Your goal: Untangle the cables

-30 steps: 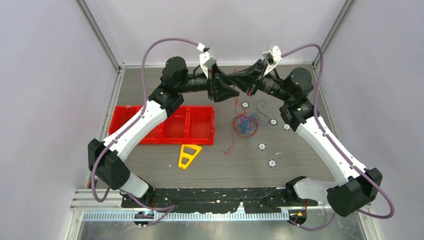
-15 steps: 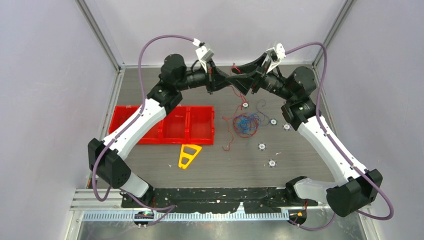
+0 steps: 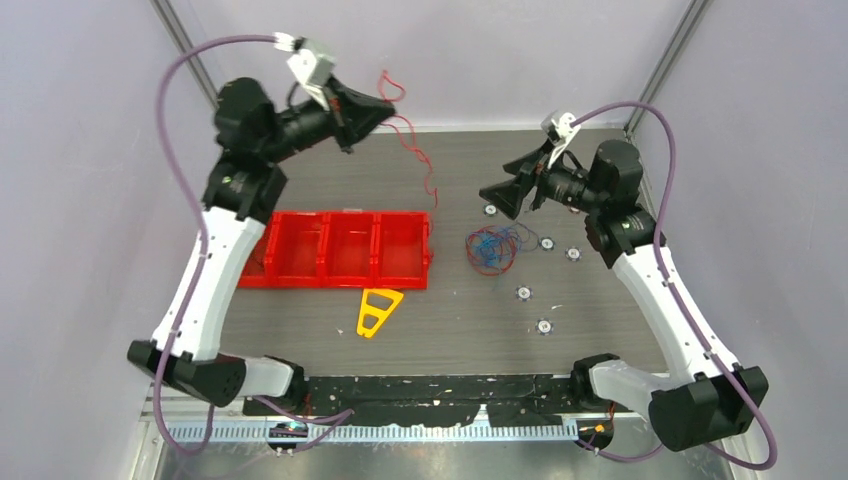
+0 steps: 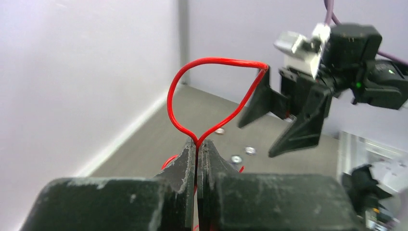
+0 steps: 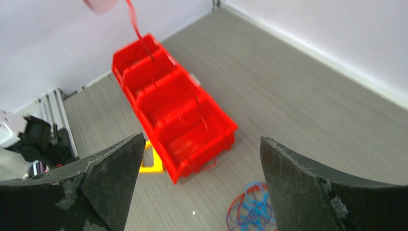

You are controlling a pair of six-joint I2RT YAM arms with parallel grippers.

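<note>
Cables (image 3: 490, 249) form a loopy red-and-blue tangle, one red strand (image 4: 226, 59) aloft.

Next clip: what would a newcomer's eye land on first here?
The left gripper, raised at far left, pinches a red cable whose loose end dangles toward the table. On the table a red-and-blue tangle lies near the open right gripper, right of a red tray.
</note>
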